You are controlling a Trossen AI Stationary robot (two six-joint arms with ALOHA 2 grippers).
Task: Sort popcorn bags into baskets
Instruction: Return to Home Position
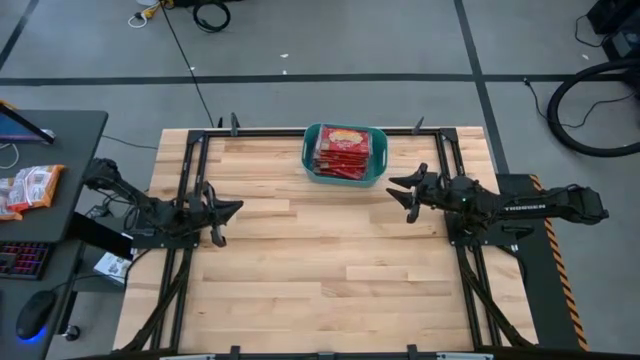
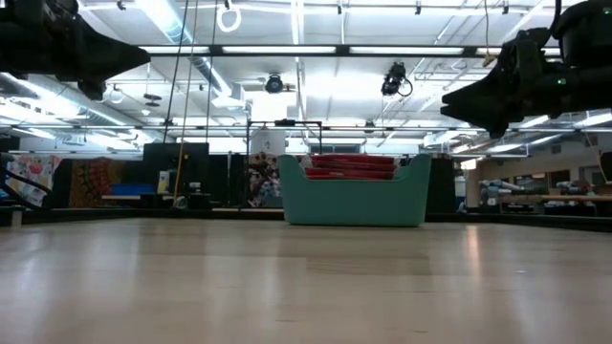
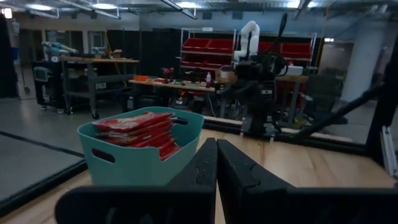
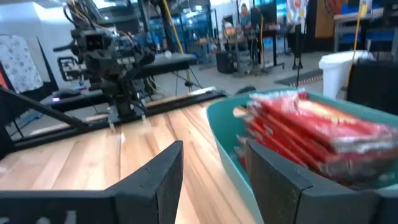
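Note:
The teal basket [image 1: 345, 172] stands at the middle of the table's far edge. Several red popcorn bags [image 1: 343, 150] lie stacked flat inside it and rise above its rim; the stack also shows in the low view [image 2: 352, 164] above the basket's wall [image 2: 354, 201]. My left gripper [image 1: 236, 209] hovers shut over the table's left part, pointing right, well apart from the basket [image 3: 134, 163] and bags [image 3: 138, 127]. My right gripper [image 1: 398, 196] hovers open just right of and nearer than the basket [image 4: 225, 146]; the bags [image 4: 317, 127] lie close ahead of it.
Bare wooden tabletop [image 1: 320, 270] stretches between and in front of both arms. Black frame rails [image 1: 190, 170] run along the left, right and far edges. A dark side desk [image 1: 60, 140] to the left holds a snack packet [image 1: 28, 188], a keyboard and a mouse.

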